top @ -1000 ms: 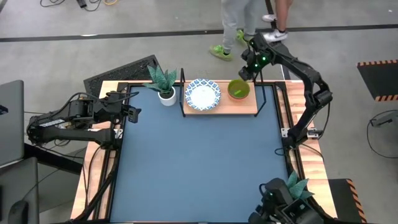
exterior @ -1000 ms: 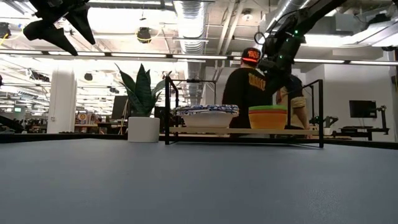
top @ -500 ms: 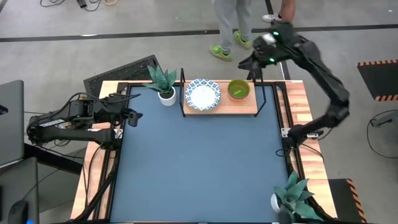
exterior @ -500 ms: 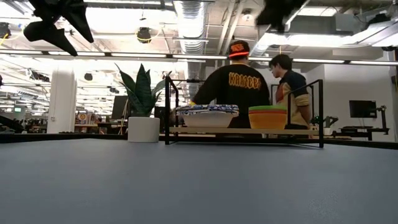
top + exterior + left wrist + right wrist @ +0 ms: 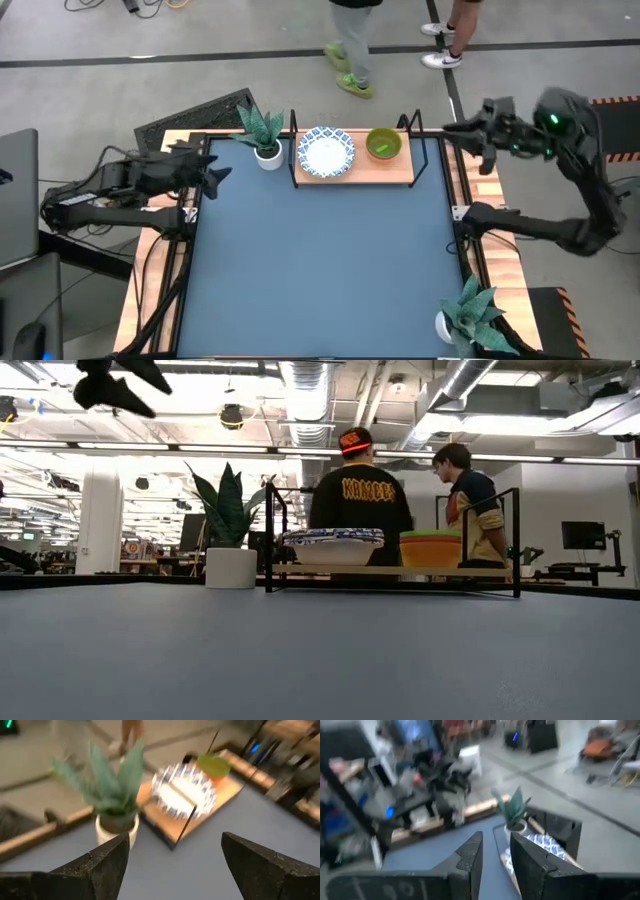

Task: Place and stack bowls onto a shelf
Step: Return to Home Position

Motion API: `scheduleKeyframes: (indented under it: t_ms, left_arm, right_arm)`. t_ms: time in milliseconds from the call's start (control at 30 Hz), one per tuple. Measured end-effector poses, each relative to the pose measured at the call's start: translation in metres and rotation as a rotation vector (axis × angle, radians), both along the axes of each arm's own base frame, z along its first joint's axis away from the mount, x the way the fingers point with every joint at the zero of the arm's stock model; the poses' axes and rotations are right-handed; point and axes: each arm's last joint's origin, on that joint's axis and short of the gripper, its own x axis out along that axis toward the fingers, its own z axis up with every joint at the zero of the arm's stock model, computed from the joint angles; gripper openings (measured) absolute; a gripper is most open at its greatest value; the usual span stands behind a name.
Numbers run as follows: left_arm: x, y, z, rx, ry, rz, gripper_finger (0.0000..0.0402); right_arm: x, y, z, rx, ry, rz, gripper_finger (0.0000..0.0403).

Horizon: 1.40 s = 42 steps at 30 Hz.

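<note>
Glazed bowls (image 5: pixel 326 152), 2 stacks on shelf (image 5: pixel 400 172), worktop's (image 5: pixel 320 270) far edge: stiff, slick, prob. chippable; grip by rim; left gripper (image 5: pixel 175 839) wide apart, right gripper (image 5: pixel 496 839) seemingly ajar, both empty

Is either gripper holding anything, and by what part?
Nothing is held. The left gripper is open and empty at the table's left edge; the right gripper, also empty, is right of the shelf.

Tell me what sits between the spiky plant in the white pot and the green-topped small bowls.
The wide white bowls with blue patterned rims, on the light wooden shelf, in the high view.
</note>
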Motion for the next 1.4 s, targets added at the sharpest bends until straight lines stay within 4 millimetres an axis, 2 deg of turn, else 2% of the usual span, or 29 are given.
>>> scheduleKeyframes:
  t_ms: [100,233,400,533,700,867,1100,1233,1400]
  left_arm:
    - [-0.016,-0.003,0.004,0.075,-0.096,-0.052,0.0300]
    - [-0.037,-0.008,-0.009,0.111,-0.220,-0.126,0.0300]
    - [-0.050,-0.012,-0.045,0.079,-0.287,-0.212,0.0300]
    - [-0.053,-0.014,-0.078,0.037,-0.345,-0.247,0.0300]
    - [-0.033,-0.014,-0.105,0.016,-0.283,-0.330,0.0300]
    - [-0.013,-0.013,-0.124,0.044,-0.340,-0.413,0.0300]
    - [0.001,-0.012,-0.157,0.013,-0.414,-0.413,0.0300]
    - [0.008,-0.012,-0.179,-0.033,-0.429,-0.422,0.0300]
    - [0.011,-0.014,-0.180,-0.004,-0.478,-0.487,0.0300]
  right_arm:
    - [-0.022,0.018,-0.024,0.009,-0.144,-0.016,0.0123]
    - [-0.040,0.032,-0.063,0.042,-0.275,-0.012,0.0123]
    - [-0.043,0.034,-0.109,0.056,-0.378,-0.018,0.0123]
    - [-0.036,0.028,-0.146,0.065,-0.406,-0.015,0.0123]
    - [-0.019,0.016,-0.189,0.098,-0.417,0.016,0.0123]
    - [0.001,0.006,-0.220,0.062,-0.476,0.088,0.0123]
    - [0.019,0.004,-0.264,0.129,-0.459,0.135,0.0123]
    - [0.025,0.006,-0.278,0.162,-0.433,0.124,0.0123]
    - [0.027,0.009,-0.281,0.110,-0.408,0.114,0.0123]
